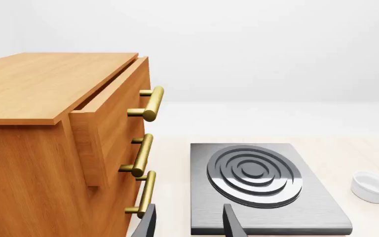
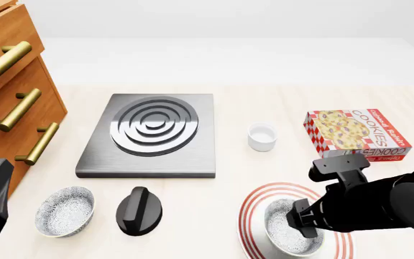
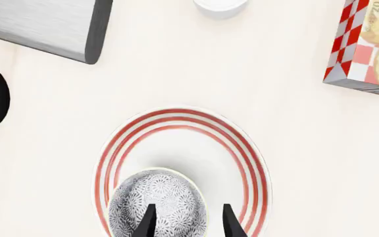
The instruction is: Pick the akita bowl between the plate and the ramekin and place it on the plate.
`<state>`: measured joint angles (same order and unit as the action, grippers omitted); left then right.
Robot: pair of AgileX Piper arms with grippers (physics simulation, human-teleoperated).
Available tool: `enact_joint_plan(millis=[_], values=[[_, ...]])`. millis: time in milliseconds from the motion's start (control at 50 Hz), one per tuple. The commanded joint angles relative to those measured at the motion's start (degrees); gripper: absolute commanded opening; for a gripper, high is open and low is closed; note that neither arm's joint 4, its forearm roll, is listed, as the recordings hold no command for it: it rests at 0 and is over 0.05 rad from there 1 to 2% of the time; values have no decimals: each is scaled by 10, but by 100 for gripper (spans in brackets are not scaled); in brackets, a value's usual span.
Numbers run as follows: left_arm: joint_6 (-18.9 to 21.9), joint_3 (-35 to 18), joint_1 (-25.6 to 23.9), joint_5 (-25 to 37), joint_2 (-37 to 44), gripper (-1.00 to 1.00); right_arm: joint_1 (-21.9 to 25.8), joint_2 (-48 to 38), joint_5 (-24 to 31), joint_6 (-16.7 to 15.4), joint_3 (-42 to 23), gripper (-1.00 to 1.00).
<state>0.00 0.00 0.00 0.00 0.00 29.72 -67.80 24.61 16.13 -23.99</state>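
The akita bowl [image 2: 284,231] [image 3: 166,197], grey-speckled, sits upright on the near side of the red-ringed plate [image 2: 254,208] [image 3: 246,148]. My right gripper [image 2: 303,222] [image 3: 189,224] hovers just over it and is open: one finger is above the bowl's inside, the other outside its rim, neither pressing it. Beyond the plate stands the ramekin [image 2: 262,136] [image 3: 220,5] [image 1: 372,186]. A look-alike speckled bowl [image 2: 64,210] rests at the front left. My left gripper [image 1: 189,224] is open and holds nothing; it hangs near the cabinet, above the table's left side.
A wooden drawer cabinet [image 2: 9,102] [image 1: 51,123] with brass handles fills the left side. A grey burner slab [image 2: 153,135] [image 1: 262,187] lies in the middle and a black knob [image 2: 138,210] lies in front of it. A cookie box [image 2: 357,132] lies at the right.
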Motion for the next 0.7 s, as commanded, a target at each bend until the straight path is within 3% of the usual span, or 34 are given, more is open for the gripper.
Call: enact_joint_plan(millis=[20,160,200,400,540,700], values=[[0,0,0,0,0,100,-51,55,58,-57,-27,100],[0,0,0,0,0,100,-96,151,170,-104,-101,100],[0,0,0,0,0,100,-96,176,206,-104,-128,100],[0,0,0,0,0,100,-88,236,284,-100,-199,100],[0,0,0,0,0,100,-79,277,318,-73,-231,100],[0,0,0,0,0,100,-91,318,357,-74,-270,100]])
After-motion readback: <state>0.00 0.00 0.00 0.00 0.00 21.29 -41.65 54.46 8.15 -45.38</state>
